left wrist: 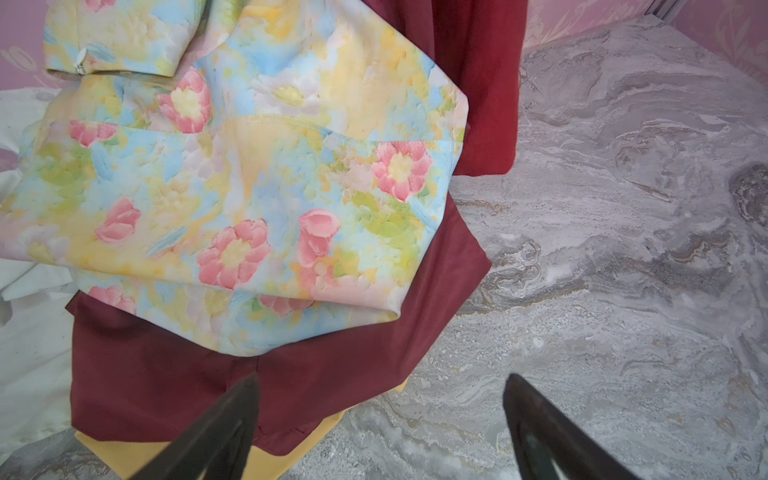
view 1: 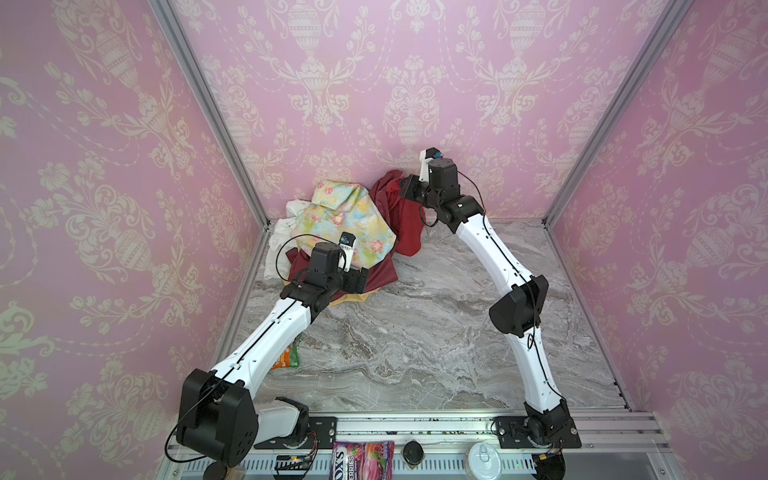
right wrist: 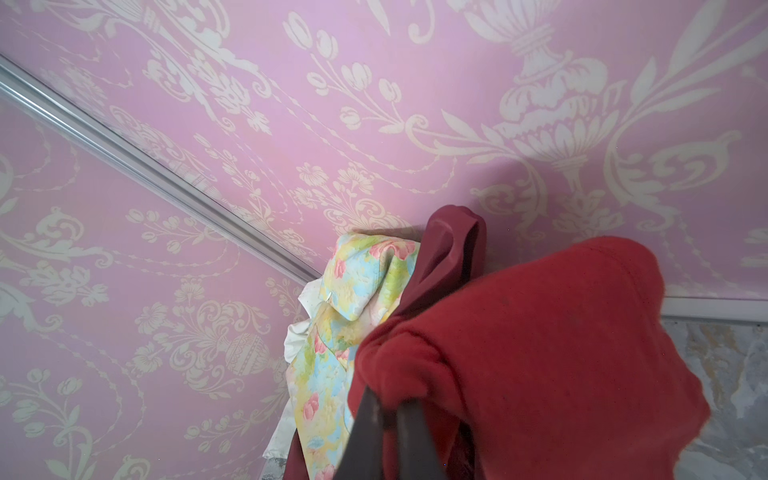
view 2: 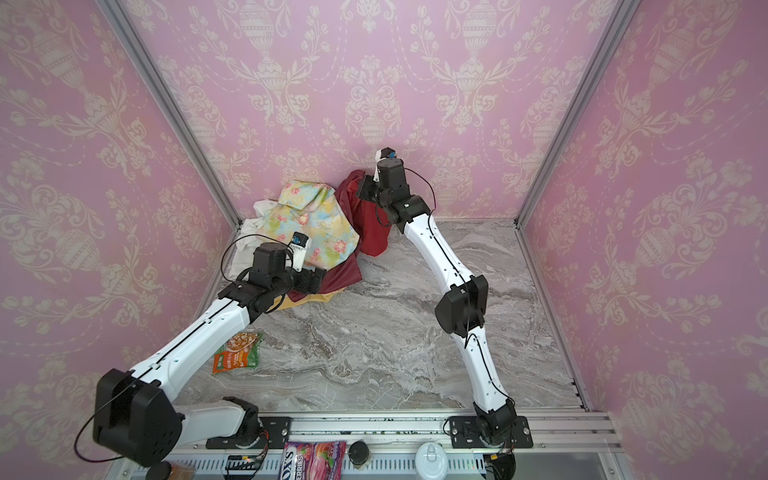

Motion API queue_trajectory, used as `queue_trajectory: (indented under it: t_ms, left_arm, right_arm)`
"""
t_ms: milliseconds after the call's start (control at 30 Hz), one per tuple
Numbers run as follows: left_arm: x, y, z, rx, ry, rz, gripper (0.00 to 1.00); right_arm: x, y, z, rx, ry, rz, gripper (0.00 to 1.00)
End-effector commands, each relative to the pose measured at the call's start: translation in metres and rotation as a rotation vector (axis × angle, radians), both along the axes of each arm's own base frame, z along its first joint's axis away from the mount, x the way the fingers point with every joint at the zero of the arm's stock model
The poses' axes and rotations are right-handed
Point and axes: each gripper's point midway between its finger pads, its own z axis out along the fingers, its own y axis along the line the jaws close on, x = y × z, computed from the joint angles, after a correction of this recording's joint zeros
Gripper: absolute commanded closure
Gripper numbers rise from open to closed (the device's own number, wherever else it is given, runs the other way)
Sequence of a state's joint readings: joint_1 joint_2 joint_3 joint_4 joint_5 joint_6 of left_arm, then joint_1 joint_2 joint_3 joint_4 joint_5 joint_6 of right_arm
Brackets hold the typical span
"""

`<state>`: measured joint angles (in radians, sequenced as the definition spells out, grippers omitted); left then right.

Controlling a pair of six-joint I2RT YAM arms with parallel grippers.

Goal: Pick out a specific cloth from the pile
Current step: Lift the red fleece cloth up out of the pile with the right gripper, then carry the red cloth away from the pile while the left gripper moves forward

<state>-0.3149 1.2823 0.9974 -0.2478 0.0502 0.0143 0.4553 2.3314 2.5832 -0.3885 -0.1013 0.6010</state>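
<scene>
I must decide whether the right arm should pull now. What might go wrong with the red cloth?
The right gripper is shut on the red cloth, but a maroon cloth rises beside it and may come along. The red cloth's lower end lies against the floral cloth, so pulling may drag the pile. The left gripper hangs open, pinning nothing.

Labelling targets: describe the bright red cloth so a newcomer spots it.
Find the pile in the table's back left corner. At its right edge the cloth hangs from the right gripper: plain bright red, unlike the darker maroon cloth under the floral cloth.
</scene>
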Motion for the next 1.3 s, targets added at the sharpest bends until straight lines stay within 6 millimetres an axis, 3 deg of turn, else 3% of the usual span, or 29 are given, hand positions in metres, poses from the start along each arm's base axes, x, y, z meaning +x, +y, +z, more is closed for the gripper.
queue_trajectory:
  t_ms: [0,533,833,1033,1267]
  left_arm:
    - [0.006,0.002,0.031,-0.059,-0.067,0.03,0.06]
    - [0.01,-0.004,0.044,-0.121,-0.1,0.029,0.06]
    - [0.009,-0.016,0.057,-0.155,-0.111,-0.017,0.07]
    - [0.008,-0.032,0.067,-0.133,-0.13,-0.072,0.07]
    - [0.003,-0.07,0.078,-0.098,-0.162,-0.201,0.06]
  right_arm:
    - [-0.036,-0.019,0.111,0.033,-0.251,0.019,1.0]
    - [-0.07,-0.043,0.119,-0.189,-0.29,0.018,1.0]
    - [-0.089,-0.07,0.115,-0.248,-0.291,-0.049,1.0]
    - [-0.106,-0.094,0.12,-0.257,-0.296,-0.086,1.0]
    - [-0.129,-0.117,0.129,-0.273,-0.305,-0.109,1.0]
